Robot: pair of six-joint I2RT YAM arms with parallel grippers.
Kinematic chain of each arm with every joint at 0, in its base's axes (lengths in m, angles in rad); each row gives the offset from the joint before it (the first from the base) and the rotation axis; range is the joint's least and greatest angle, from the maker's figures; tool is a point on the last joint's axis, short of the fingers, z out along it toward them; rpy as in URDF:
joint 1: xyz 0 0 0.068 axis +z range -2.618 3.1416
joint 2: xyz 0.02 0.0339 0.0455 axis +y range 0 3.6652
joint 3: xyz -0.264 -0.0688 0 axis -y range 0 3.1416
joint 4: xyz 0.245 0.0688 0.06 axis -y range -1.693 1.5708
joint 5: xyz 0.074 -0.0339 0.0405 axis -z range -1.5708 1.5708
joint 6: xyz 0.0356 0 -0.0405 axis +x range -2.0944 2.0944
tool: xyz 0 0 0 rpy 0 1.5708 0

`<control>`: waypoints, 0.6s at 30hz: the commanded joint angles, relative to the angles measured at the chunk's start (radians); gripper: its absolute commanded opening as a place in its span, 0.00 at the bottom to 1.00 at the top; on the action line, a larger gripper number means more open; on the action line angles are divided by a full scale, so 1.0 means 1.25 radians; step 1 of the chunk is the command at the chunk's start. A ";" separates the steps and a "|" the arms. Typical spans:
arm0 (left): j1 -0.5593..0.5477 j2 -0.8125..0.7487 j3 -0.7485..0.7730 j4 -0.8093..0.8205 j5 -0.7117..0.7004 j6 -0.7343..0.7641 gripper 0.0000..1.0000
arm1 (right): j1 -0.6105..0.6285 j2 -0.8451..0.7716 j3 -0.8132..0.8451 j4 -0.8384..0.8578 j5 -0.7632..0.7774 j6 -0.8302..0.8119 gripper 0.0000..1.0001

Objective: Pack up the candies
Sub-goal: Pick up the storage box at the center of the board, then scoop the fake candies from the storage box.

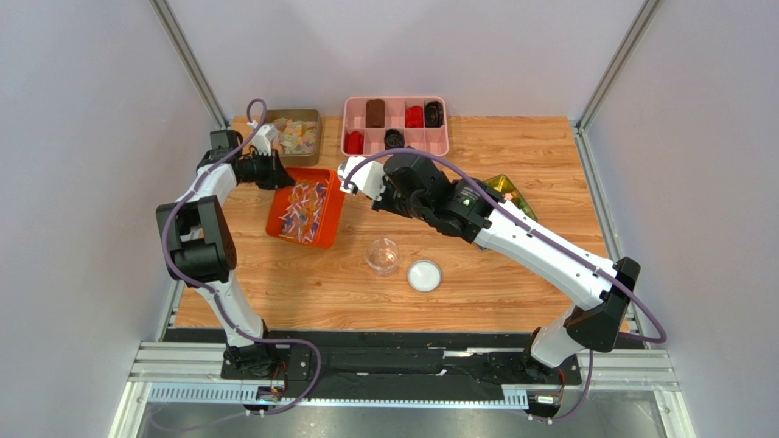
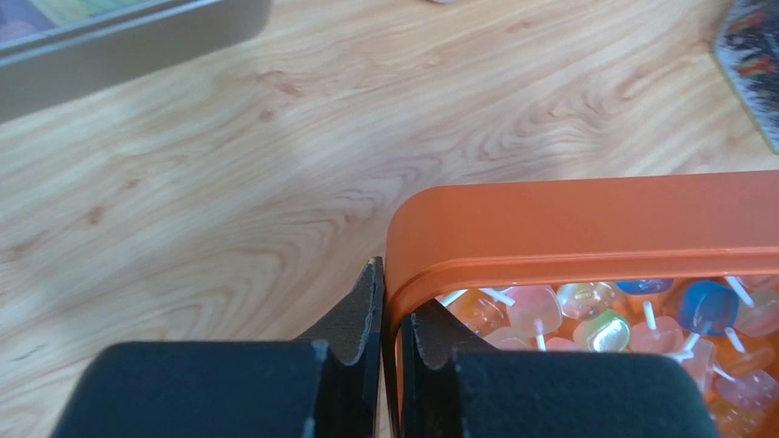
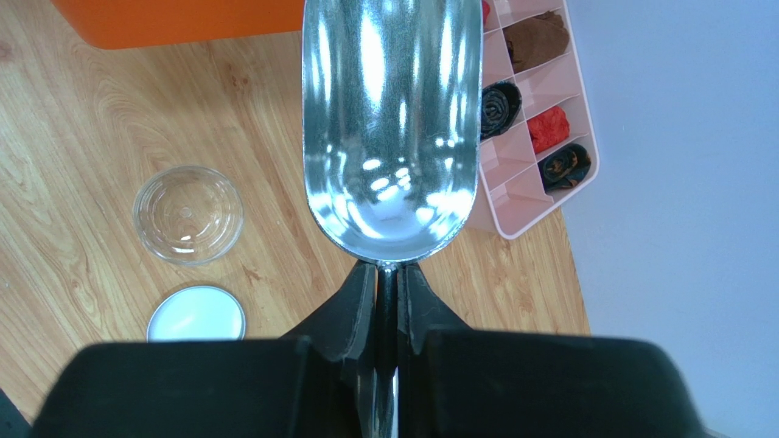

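Your left claw (image 2: 391,301) is clamped on the wall of the orange tray (image 2: 585,224) at its corner, one finger inside and one outside. The candies (image 2: 585,319) lie in this tray, which stands on the bench (image 2: 229,182). Your right claw (image 3: 388,274) is closed on the handle of the metal scoop (image 3: 393,119), near the clear jar (image 3: 187,214) and a white lid (image 3: 196,315).
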 commanded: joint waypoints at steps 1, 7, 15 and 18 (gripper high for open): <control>0.003 -0.010 0.068 -0.063 0.124 -0.029 0.00 | -0.001 0.008 0.051 0.002 0.014 0.007 0.00; 0.003 -0.036 0.025 -0.030 0.105 -0.007 0.00 | -0.001 0.006 0.045 0.001 0.016 0.008 0.00; -0.001 -0.036 0.035 -0.060 -0.009 -0.008 0.00 | -0.001 0.006 0.037 0.001 0.013 0.008 0.00; 0.006 -0.029 0.045 -0.097 0.085 -0.014 0.00 | -0.001 0.006 0.033 0.001 0.012 0.005 0.00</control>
